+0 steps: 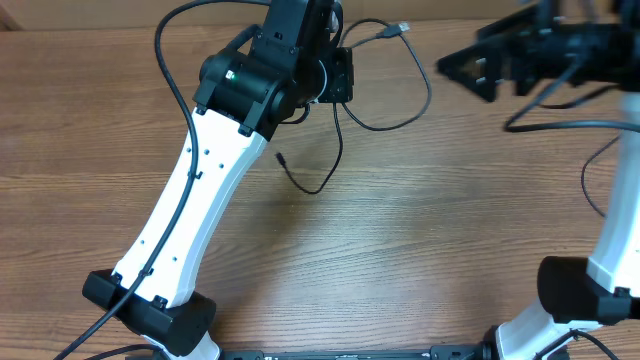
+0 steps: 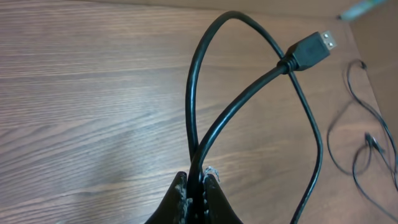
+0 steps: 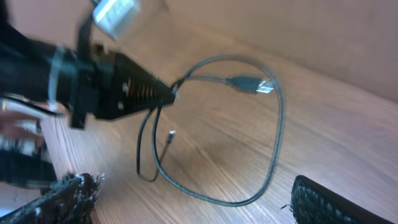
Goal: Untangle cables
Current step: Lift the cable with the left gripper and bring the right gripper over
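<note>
A thick black USB cable (image 1: 428, 92) hangs in a loop from my left gripper, its silver-tipped plug (image 1: 400, 28) pointing right. The cable's other end (image 1: 330, 170) hangs from the same spot and curls down to a small plug end (image 1: 282, 157). My left gripper (image 1: 345, 78) is shut on the USB cable where two strands meet; the left wrist view shows the jaws (image 2: 198, 183) pinching it, with the plug (image 2: 309, 51) beyond. My right gripper (image 1: 465, 68) is open and empty, held above the table to the right of the loop (image 3: 273, 155).
The wooden table (image 1: 420, 250) runs under everything. Another cable lies to the right in the left wrist view. Thick arm wiring (image 1: 170, 70) arcs beside the left arm, and more hangs by the right arm (image 1: 590, 185).
</note>
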Controlling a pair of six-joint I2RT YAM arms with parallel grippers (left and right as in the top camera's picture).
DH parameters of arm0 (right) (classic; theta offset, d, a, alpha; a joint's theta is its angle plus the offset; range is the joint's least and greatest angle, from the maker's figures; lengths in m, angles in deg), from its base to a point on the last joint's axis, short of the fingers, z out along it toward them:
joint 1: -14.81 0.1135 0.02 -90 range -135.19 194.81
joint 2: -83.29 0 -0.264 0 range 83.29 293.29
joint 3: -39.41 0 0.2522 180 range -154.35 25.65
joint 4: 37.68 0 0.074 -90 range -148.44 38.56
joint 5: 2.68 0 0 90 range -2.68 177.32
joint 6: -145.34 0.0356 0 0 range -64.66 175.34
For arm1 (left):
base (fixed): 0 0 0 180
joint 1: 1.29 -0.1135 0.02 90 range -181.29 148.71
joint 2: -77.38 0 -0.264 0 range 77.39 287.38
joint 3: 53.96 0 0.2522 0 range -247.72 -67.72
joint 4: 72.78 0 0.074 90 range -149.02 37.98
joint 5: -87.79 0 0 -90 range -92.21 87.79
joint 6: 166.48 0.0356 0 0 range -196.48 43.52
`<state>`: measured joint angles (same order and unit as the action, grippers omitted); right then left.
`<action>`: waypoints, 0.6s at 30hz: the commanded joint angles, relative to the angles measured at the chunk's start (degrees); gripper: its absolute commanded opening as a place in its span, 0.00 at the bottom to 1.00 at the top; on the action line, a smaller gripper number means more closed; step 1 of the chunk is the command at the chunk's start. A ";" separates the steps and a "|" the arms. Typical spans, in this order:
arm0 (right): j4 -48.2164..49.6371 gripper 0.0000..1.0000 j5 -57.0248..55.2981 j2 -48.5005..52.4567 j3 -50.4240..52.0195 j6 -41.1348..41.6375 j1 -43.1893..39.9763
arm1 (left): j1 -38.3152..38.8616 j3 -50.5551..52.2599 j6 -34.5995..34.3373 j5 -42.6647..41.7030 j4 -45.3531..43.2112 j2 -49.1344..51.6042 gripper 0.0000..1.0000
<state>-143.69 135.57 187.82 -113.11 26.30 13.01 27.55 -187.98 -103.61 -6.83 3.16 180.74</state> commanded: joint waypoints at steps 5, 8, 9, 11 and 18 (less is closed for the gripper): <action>6.99 0.96 -9.79 0.39 10.27 -2.97 10.08 | -2.23 -1.53 -6.25 3.08 -0.70 0.42 0.04; 10.34 0.91 -11.10 0.39 13.05 -2.97 12.66 | -3.06 -1.53 -7.45 3.37 -0.63 0.42 0.04; 11.52 0.89 -11.08 0.39 13.77 -2.95 13.16 | -3.32 -1.53 -8.07 3.85 -0.66 0.42 0.04; 13.84 0.89 -10.82 0.39 14.86 -2.47 13.86 | -4.13 -1.53 -10.16 4.48 -0.66 0.42 0.04; 20.50 0.92 -3.58 0.46 17.68 -2.36 15.15 | -7.85 -1.53 -20.06 5.27 -1.62 0.42 0.04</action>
<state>-124.35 128.25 188.09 -96.47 24.05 27.37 21.02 -188.03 -117.69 -3.10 2.13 180.74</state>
